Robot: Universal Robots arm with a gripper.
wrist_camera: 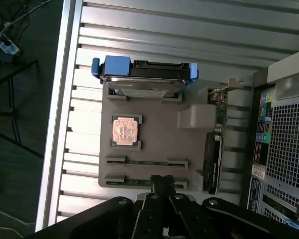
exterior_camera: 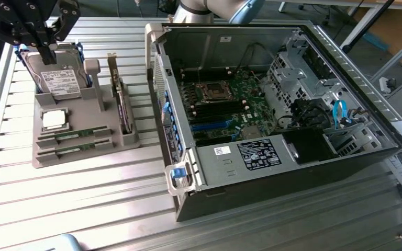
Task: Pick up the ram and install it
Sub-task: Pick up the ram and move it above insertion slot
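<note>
The ram (exterior_camera: 71,150) lies slotted in the grey holder (exterior_camera: 82,159) beside its twin (exterior_camera: 73,135), untouched. My gripper (exterior_camera: 48,58) hangs closed and empty high above. I judge the pick not yet begun; the jaws must part first. The slatted metal desk (exterior_camera: 82,198) also carries an open computer case (exterior_camera: 271,172), with dark floor (wrist_camera: 20,149) beyond.

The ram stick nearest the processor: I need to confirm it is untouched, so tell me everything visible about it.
The ram stick is a thin, narrow green board, apparently standing on edge in the grey holder tray, its ends held by small grey brackets. It lies between the processor and a second, similar stick. Nothing grips it; the shut gripper hangs above the tray, apart from it.
</note>
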